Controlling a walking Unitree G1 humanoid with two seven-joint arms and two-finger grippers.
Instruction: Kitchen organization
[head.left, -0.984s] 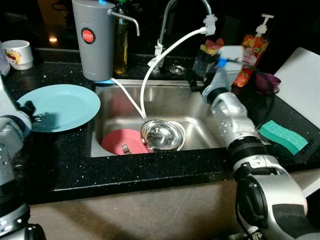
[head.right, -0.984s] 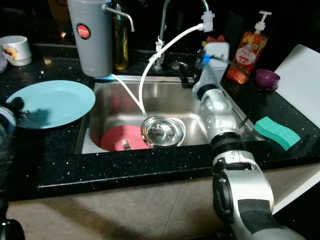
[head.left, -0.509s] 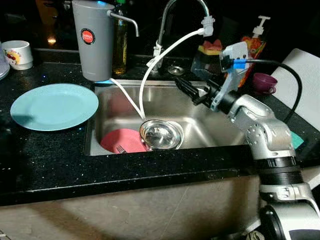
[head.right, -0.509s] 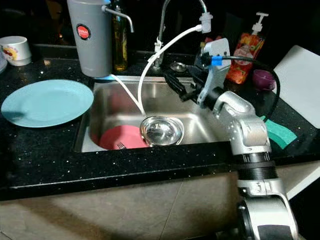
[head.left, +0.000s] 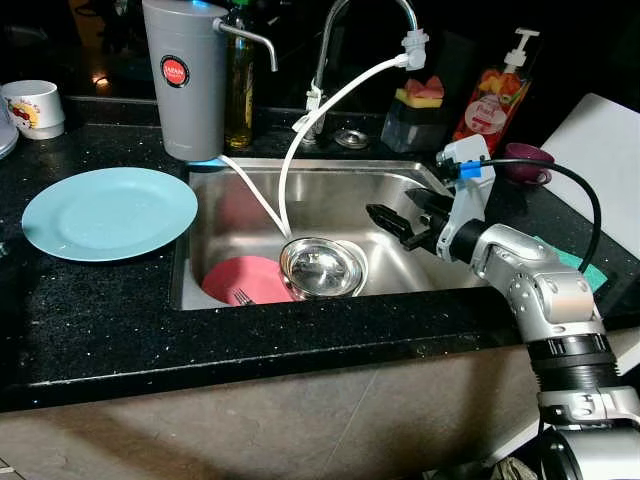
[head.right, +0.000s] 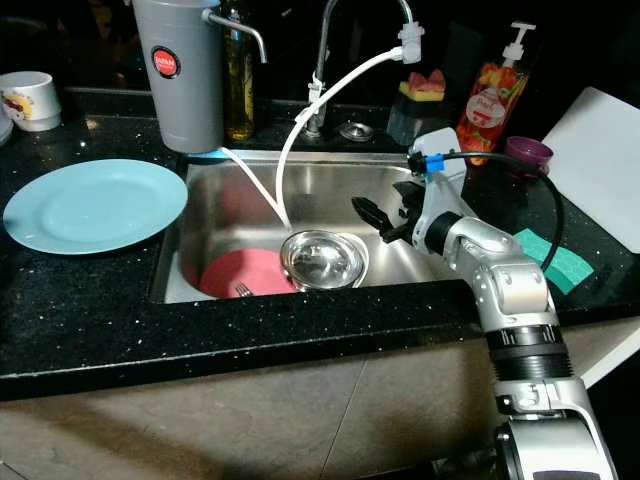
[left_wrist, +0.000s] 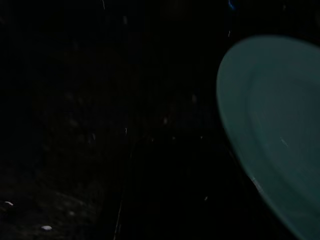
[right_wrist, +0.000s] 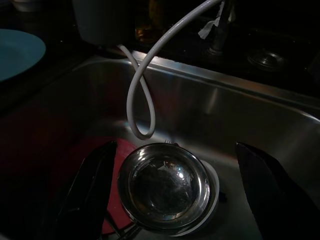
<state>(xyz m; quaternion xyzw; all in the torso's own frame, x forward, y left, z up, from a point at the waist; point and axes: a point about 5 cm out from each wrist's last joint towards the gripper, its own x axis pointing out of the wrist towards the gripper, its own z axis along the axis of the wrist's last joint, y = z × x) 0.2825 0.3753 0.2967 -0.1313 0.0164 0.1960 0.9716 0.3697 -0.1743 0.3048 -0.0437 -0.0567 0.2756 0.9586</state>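
A steel bowl (head.left: 322, 267) sits in the bottom of the sink (head.left: 340, 195), resting on a white dish. Beside it lies a pink plate (head.left: 240, 281) with a fork (head.left: 240, 296) on it. My right gripper (head.left: 385, 220) hovers open over the right half of the sink, above and to the right of the bowl. In the right wrist view the bowl (right_wrist: 167, 185) lies between the two spread fingers (right_wrist: 90, 185), with no contact. A light blue plate (head.left: 110, 212) rests on the black counter to the left, and its edge (left_wrist: 280, 130) appears in the dark left wrist view.
A white hose (head.left: 300, 140) loops from the faucet (head.left: 330, 50) down into the sink. A grey water filter (head.left: 185, 75) and a bottle (head.left: 240, 80) stand behind. A soap bottle (head.left: 488, 95), purple cup (head.left: 527, 160), green sponge (head.right: 555, 262) and white board (head.left: 600, 150) are at right; a mug (head.left: 35, 105) is far left.
My right arm swung away from the faucet side and came down over the sink, its gripper now above and to the right of the bowl. My left arm drew back out of the left edge.
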